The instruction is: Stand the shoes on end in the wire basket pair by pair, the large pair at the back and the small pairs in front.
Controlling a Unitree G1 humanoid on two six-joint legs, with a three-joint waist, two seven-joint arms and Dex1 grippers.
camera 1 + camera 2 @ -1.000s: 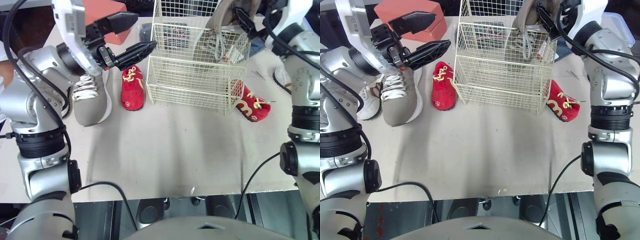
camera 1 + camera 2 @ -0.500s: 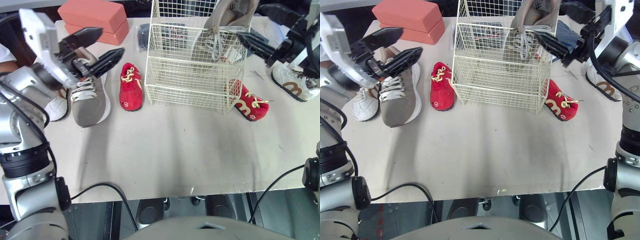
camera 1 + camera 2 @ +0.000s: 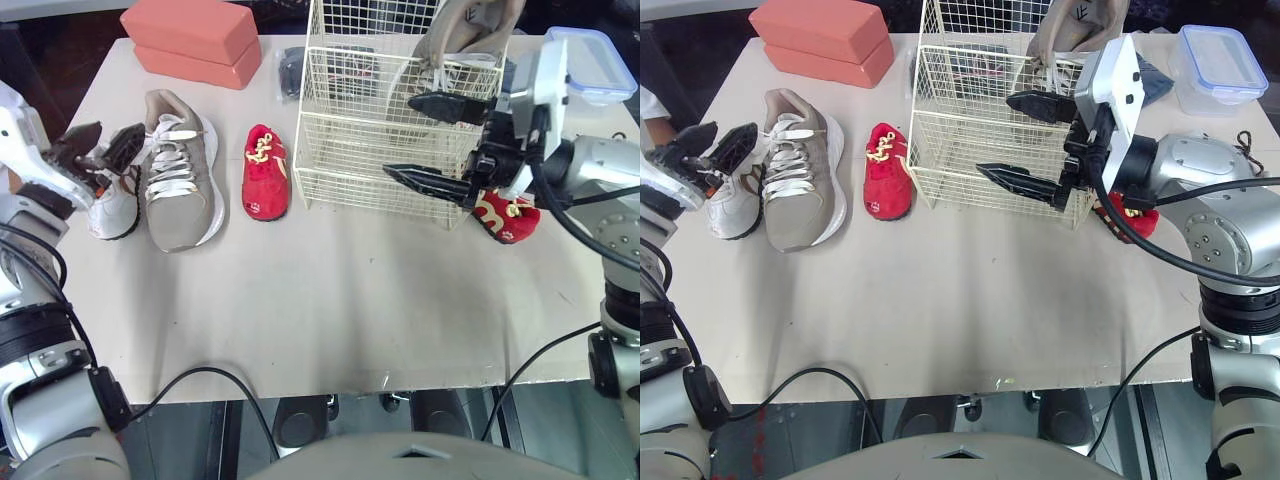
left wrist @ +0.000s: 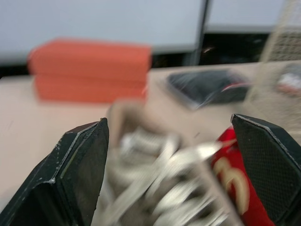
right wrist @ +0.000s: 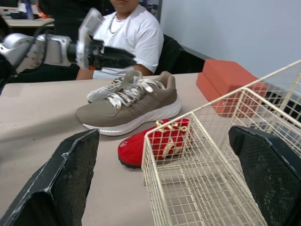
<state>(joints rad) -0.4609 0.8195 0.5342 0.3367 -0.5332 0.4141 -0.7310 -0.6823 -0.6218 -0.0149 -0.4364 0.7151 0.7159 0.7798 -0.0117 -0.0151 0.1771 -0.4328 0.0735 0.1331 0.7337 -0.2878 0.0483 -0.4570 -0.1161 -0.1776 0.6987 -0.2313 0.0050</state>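
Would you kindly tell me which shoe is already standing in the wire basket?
The large taupe shoe, upright in the wire basket; its mate lies flat on the table beside a red shoe.

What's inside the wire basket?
One big tan shoe stands on end at the back of the basket. The right claw covers part of its lower end.

Wire basket (image 3: 372, 150) cream, upper centre. Taupe shoe (image 3: 178, 190) left, white sole + laces; 2nd taupe shoe (image 3: 458, 32) top centre. Red shoe (image 3: 266, 182) & right red shoe (image 3: 508, 220): cream laces. White shoe (image 3: 112, 208) far left. Box (image 3: 195, 42) upper left salmon. Table (image 3: 330, 300) beige.
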